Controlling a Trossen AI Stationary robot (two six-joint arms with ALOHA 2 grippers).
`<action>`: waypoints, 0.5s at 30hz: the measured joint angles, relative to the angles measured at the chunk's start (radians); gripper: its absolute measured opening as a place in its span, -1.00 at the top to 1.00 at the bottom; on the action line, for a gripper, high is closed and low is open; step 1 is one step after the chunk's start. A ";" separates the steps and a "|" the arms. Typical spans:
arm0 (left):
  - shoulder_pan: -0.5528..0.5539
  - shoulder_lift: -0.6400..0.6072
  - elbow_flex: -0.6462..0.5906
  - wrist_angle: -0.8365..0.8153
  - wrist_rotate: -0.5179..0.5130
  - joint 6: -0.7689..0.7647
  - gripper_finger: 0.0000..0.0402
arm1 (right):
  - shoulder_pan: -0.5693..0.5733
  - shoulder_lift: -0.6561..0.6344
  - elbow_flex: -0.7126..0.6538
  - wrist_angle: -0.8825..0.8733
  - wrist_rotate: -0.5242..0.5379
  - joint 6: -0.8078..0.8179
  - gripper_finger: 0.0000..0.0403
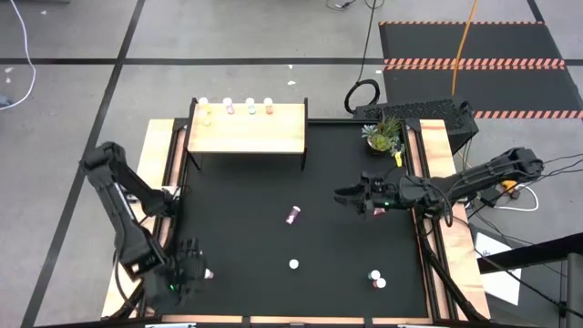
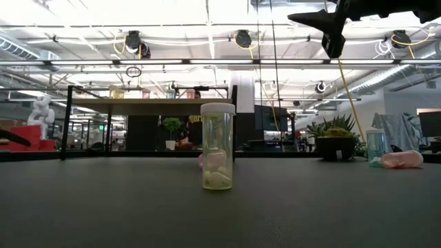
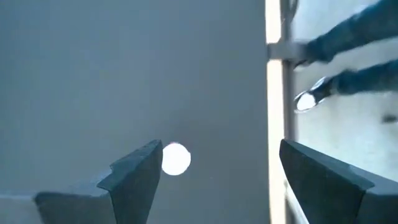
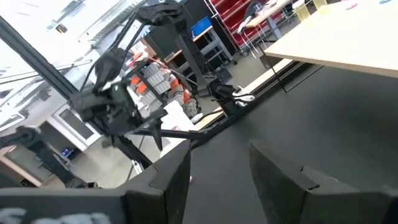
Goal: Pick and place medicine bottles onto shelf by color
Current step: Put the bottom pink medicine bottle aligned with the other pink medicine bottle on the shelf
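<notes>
The shelf point(image 1: 248, 129) stands at the far edge, well ahead of both grippers; four bottles line its rear edge, leaving open board in front. The right gripper point(image 1: 344, 196) hangs above the mat, fingers partly apart; it carries nothing. A pink bottle point(image 1: 292, 215) lies just beyond it. The left gripper point(image 3: 214, 171), jaws apart, hovers at the near-left rail over a white-capped bottle point(image 3: 176, 158).

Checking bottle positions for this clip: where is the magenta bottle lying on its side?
In the high view, the magenta bottle lies near the middle of the black table, below the shelf and left of the right pincer.
</notes>
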 joint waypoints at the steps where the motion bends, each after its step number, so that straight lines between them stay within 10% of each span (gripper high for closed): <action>1: -0.007 0.026 0.000 0.001 0.000 -0.004 -0.61 | 0.000 0.000 0.000 0.000 0.000 0.000 0.23; 15: -0.014 0.168 -0.068 -0.063 -0.072 -0.220 -0.61 | 0.004 0.000 0.000 0.000 -0.001 0.030 0.23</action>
